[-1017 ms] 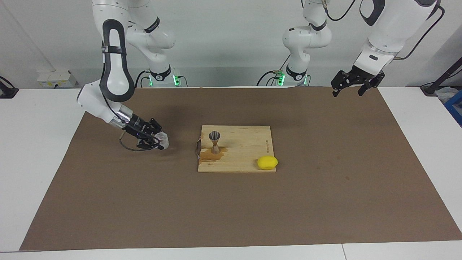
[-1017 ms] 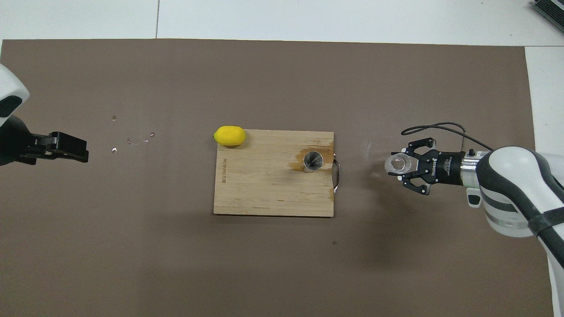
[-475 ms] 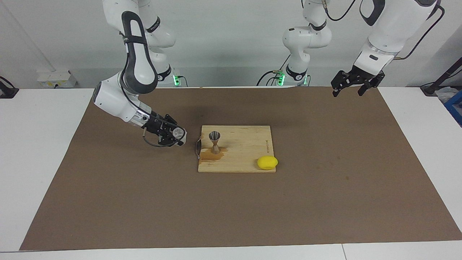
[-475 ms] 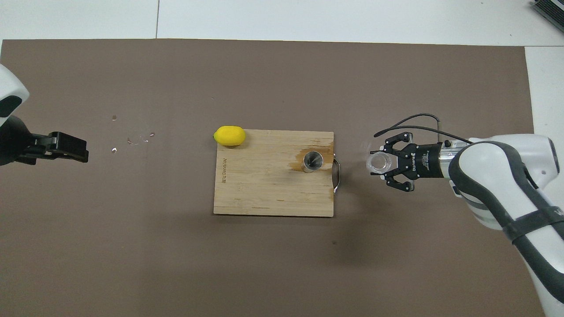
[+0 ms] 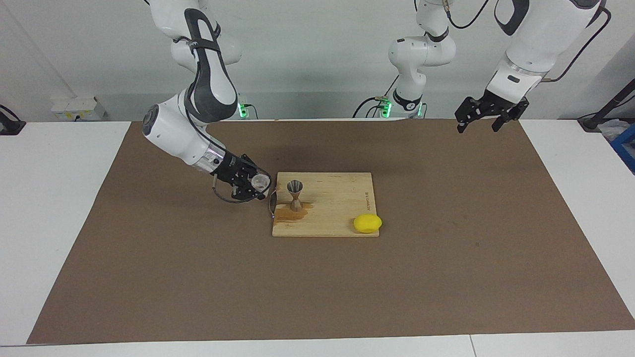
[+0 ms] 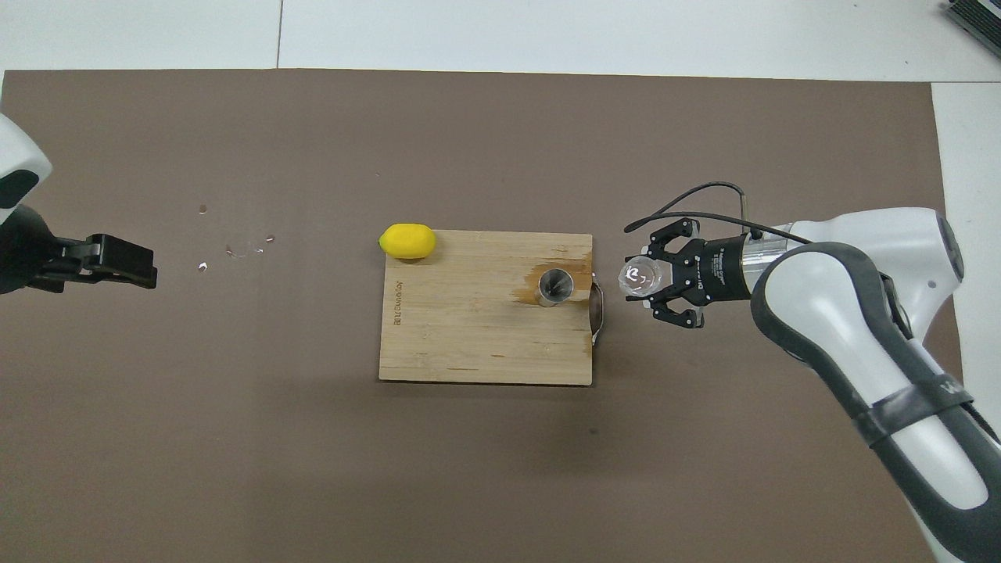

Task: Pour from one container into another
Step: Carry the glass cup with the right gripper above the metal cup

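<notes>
Metal jigger (image 5: 295,195), wooden board (image 5: 337,208)

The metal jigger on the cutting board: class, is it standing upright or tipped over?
Upright. The jigger stands on its lower cone on the cutting board, open mouth up; the overhead view looks straight into its round rim.

Table (image 5: 49,198) bears brown mat (image 5: 446,272), cutting board (image 5: 337,198).

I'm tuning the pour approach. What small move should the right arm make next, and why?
Probably carry the glass cup a little farther, until it is over the jigger: the right gripper holds it just short of the cutting board, beside its handle.
</notes>
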Controlling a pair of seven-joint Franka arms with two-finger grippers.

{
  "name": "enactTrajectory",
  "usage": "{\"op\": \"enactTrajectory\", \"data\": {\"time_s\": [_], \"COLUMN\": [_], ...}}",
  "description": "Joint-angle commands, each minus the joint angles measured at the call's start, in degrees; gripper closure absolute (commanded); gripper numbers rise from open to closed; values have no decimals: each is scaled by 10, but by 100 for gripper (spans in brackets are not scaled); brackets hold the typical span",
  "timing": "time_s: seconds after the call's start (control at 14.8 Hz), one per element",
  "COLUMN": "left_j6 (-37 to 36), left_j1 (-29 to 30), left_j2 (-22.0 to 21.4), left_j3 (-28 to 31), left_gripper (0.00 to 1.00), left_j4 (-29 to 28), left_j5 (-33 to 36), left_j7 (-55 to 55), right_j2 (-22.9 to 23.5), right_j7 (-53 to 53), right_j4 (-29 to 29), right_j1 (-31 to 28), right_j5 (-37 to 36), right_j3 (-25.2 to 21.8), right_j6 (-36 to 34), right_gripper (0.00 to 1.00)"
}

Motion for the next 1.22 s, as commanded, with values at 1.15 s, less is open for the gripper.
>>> {"op": "enactTrajectory", "data": {"time_s": [1.15], "left_j6": [-7], "left_j1": [-5], "left_j2": [-11], "left_j3": [5], "left_gripper": [0], "left_j4": [-6], "left_j5": [5], "left_j7": [1], "right_j2": [45], "right_j7": [154], "right_j4": [77], "right_j1": [74], "right_j5": [-176], "right_j3": [-1], "right_j6": [31], "right_gripper": [100]}}
